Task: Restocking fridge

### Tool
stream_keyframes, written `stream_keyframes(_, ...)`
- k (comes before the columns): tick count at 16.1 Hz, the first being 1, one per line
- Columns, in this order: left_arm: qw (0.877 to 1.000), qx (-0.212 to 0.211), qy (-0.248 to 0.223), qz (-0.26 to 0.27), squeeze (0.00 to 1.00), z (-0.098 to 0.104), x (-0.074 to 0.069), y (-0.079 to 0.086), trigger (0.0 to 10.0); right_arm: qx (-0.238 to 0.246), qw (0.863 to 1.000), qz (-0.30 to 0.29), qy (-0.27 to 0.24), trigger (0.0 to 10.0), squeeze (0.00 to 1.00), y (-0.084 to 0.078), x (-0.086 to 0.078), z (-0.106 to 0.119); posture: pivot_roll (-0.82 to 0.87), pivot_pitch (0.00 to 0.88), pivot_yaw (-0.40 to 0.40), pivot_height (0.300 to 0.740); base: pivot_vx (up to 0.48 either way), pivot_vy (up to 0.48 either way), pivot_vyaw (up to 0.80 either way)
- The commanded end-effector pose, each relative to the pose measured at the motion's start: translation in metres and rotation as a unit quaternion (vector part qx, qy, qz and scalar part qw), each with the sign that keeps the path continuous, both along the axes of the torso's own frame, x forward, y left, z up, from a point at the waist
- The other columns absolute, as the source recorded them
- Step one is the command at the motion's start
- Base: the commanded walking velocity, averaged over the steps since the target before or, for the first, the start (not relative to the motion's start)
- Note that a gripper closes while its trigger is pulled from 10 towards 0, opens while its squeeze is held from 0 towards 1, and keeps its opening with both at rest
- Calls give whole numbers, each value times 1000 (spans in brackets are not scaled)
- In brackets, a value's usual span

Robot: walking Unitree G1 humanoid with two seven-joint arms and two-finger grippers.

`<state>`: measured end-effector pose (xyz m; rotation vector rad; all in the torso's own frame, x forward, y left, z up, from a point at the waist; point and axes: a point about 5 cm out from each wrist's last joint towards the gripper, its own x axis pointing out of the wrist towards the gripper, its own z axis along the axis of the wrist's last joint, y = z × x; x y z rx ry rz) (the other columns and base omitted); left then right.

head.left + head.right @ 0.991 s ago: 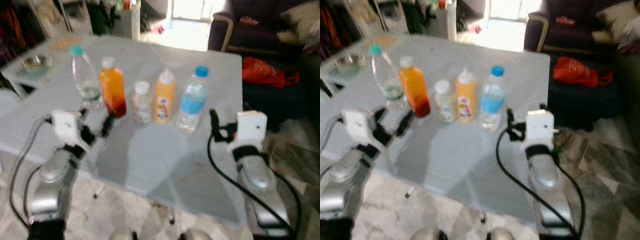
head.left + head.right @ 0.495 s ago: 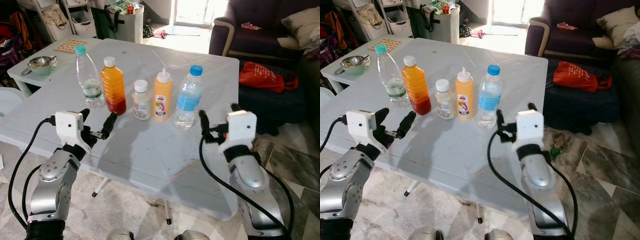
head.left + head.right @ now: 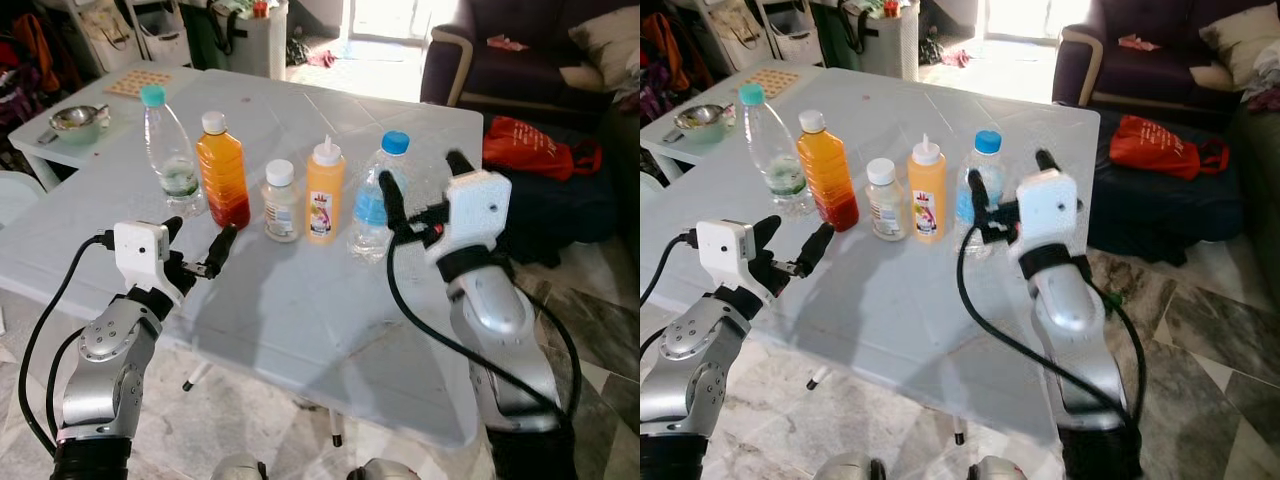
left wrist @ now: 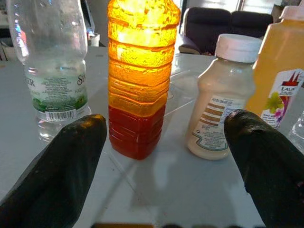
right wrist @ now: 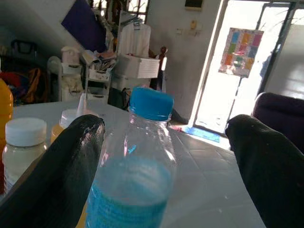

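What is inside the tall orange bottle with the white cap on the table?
The orange bottle holds liquid in two layers: orange above and dark red at the bottom. It is filled nearly to the white cap. No label shows, so the kind of drink cannot be told.

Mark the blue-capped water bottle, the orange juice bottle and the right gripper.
blue-capped water bottle (image 3: 397,143), left eye view, on its blue cap.
orange juice bottle (image 3: 222,175), left eye view, middle of the body.
right gripper (image 3: 421,176), left eye view, midway between its open fingertips.

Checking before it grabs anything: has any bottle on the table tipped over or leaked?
No. All five bottles stand upright and capped in a row on the white table, from the teal-capped bottle to the blue-capped water bottle; no spill shows.
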<state>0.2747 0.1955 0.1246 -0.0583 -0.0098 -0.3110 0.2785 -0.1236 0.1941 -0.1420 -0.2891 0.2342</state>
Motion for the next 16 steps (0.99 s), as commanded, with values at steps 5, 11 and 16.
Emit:
stream_keyframes(5,1000,18,2,-15,0,0,0,-5,10000,9,999,30,7,10000,0,13,26,10,47,23,-3,740,0,0,0)
stream_keyframes(11,1000,19,9,-13,0,-4,-2,-2,10000,59,996,56,34,3843,0,25,33,17,48,31,-2,740,0,0,0)
stream_keyframes(16,1000,19,9,-16,0,-4,-1,-5,10000,74,995,52,51,1098,0,27,37,22,43,32,0,740,0,0,0)
